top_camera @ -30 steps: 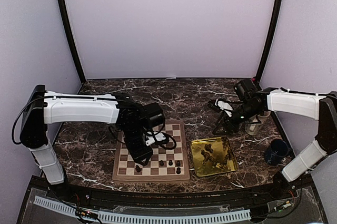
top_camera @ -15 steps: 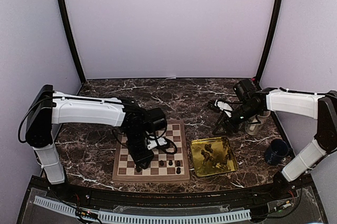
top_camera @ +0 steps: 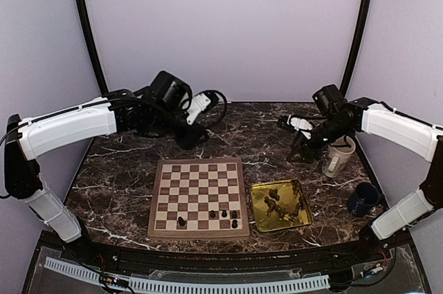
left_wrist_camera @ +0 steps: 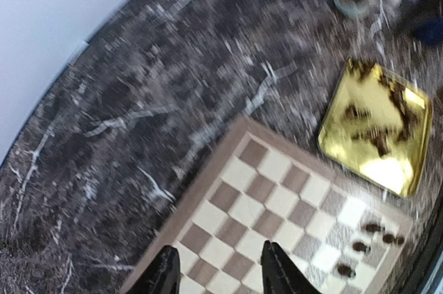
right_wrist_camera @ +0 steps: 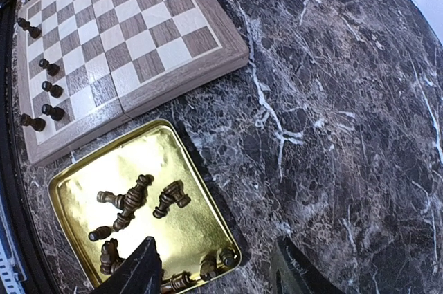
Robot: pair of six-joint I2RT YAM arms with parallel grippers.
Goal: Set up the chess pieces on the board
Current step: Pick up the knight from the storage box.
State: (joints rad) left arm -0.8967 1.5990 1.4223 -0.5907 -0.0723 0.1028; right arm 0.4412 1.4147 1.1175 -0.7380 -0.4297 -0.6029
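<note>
The board (top_camera: 197,183) lies at the table's near middle. Several chess pieces (top_camera: 224,215) stand on its near row, one of them apart at the left (top_camera: 181,221). More chess pieces (right_wrist_camera: 131,198) lie jumbled in a gold tray (top_camera: 257,200). My left gripper (top_camera: 195,139) hangs high over the marble behind the board, open and empty. In the left wrist view its fingers (left_wrist_camera: 275,274) frame the board (left_wrist_camera: 270,190) far below. My right gripper (right_wrist_camera: 216,268) is open and empty above the tray's (right_wrist_camera: 197,235) right corner, well over it.
A white mug (top_camera: 336,160) stands right of the right gripper. A dark blue cup (top_camera: 362,198) sits near the right front. Dark marble table (top_camera: 256,128) stretches behind the board, with purple walls all round.
My left gripper has opened, left a piece on the board's near row, and lifted up and back behind the board. The right arm rose slightly.
</note>
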